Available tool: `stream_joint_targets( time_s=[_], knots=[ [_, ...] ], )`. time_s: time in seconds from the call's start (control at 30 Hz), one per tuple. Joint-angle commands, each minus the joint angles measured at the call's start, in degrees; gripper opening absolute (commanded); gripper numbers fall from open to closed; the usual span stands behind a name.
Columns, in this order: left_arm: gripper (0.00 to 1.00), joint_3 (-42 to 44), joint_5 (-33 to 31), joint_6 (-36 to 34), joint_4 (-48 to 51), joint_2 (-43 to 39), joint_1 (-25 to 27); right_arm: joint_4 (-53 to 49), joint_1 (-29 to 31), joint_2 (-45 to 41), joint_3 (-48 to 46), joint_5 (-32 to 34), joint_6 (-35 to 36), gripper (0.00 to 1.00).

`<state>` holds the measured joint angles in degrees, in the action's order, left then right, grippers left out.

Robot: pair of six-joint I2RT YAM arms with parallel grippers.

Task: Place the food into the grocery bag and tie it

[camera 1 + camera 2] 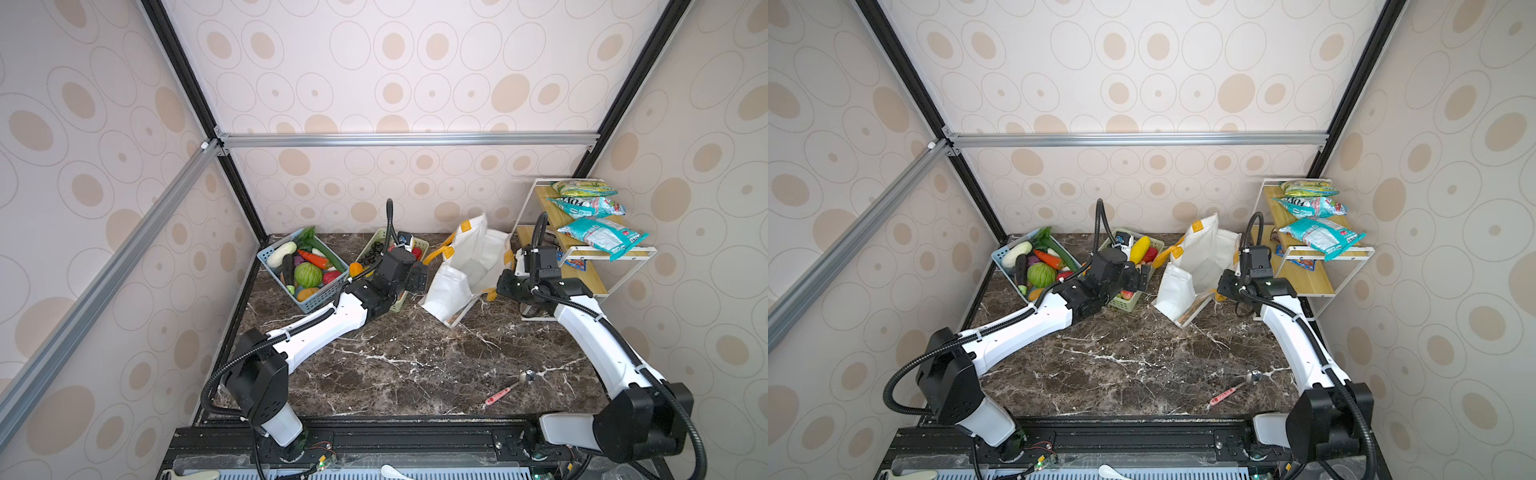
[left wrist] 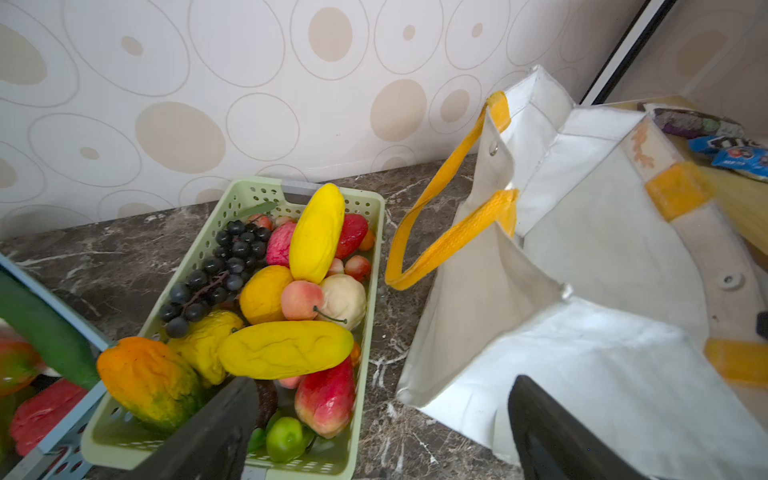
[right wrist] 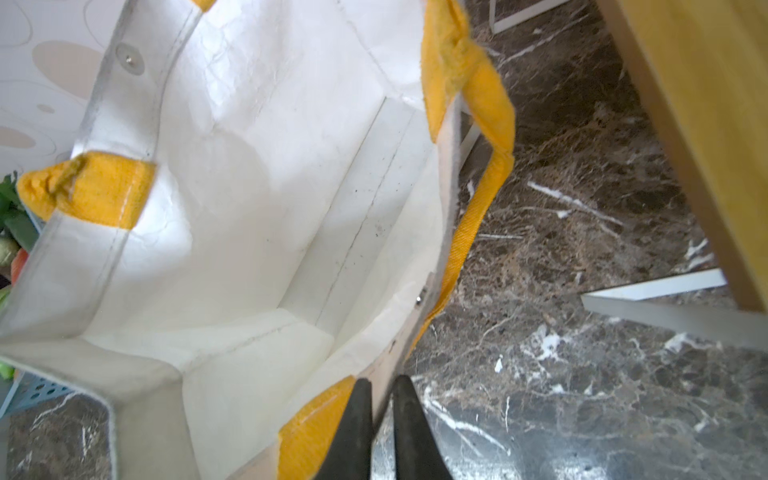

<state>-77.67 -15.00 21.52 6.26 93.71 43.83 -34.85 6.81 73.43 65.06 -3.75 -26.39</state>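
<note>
Right pincer clamps one grocery bag; two baskets, several packets.

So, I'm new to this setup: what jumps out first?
The white stiff fabric tote with yellow-orange handles gapes open at the back of the brown marble table, the right gripper pinching its rim. Left of it, a pale green slotted basket and a blue slotted basket brim with bright toy produce.

Nothing properly readable from my end; the middle teal snack packet on the shelf has big white letters I can't make out; the blue wrapper print is just blur.
</note>
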Motion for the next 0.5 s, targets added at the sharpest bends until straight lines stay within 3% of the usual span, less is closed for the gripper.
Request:
stream_joint_targets(
  time_s=[0.0, 0.47],
  knots=[
    [0.94, -4.93, 2.31, 3.14, 2.38, 1.65, 1.46, -4.39, 1.63, -3.16, -1.83, -0.17, -0.82, 0.14],
    [0.91, -19.83, 0.88, 6.09, 10.78, 11.91, 4.81, -9.33, 7.43, -9.03, -4.21, 0.06, -1.46, 0.14]
  ],
)
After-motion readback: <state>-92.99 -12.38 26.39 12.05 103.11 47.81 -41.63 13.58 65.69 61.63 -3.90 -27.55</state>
